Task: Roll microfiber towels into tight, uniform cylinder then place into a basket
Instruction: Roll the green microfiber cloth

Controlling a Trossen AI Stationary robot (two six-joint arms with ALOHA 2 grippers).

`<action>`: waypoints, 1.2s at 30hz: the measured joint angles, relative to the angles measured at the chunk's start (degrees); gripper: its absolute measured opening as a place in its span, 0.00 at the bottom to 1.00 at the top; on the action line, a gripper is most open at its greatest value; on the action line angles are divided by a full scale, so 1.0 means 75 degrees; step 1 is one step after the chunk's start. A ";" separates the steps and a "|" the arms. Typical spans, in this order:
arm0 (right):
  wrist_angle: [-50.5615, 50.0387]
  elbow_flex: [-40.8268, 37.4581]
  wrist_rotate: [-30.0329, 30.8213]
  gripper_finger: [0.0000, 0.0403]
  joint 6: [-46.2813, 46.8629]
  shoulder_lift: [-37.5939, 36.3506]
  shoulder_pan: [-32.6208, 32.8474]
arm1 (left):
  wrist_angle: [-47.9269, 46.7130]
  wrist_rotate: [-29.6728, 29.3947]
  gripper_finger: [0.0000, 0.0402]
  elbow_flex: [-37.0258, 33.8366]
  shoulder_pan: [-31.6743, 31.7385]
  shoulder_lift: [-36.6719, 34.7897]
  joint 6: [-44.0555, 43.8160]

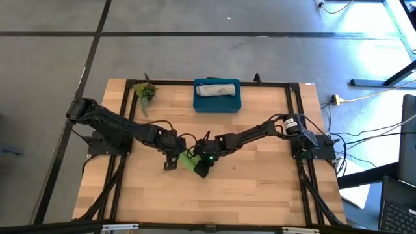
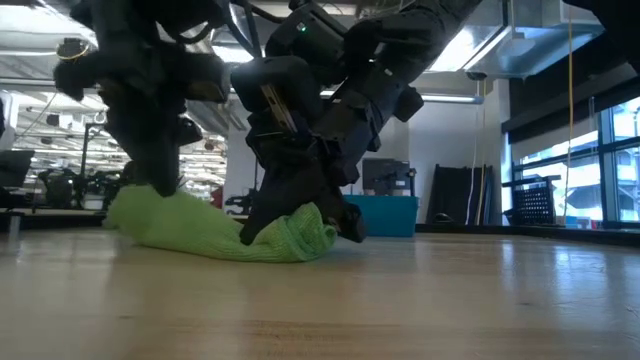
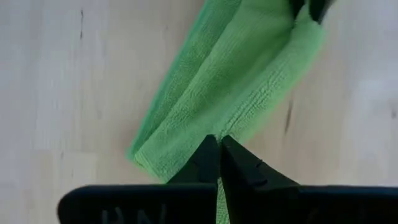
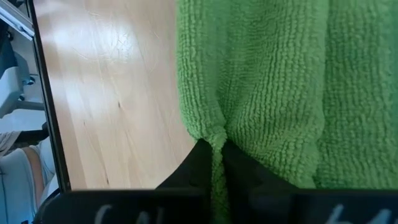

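The lime green towel [image 1: 190, 160] is largely hidden beneath both arms in the high view and cut off by the right wrist view's edges; the grey towel [image 1: 216, 89] weave is too small to tell.

Lime green towel [image 1: 189, 160], lt grey towel [image 1: 217, 89], teal basket [image 1: 218, 104], pale wood table [image 1: 260, 188]

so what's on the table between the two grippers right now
The lime green towel, seen from the high view: the left gripper and right gripper each pinch one end of it.
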 joint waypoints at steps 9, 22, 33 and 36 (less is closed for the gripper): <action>0.0017 -0.0012 -0.0006 0.04 -0.0003 0.0000 0.0012 | 0.0320 0.0032 0.00 0.0003 0.0024 0.0785 0.0276; 0.0044 -0.0012 -0.0019 0.04 -0.0002 0.0003 0.0017 | 0.0509 -0.0638 0.00 0.0000 0.0129 0.0331 0.0396; 0.0047 -0.0012 -0.0033 0.04 -0.0017 0.0003 0.0020 | 0.1093 -0.1238 0.00 -0.0032 0.0253 0.0467 0.0614; 0.0064 -0.0012 -0.0084 0.04 -0.0031 0.0004 0.0020 | 0.1354 -0.1237 0.00 -0.0099 0.0348 0.0595 0.0826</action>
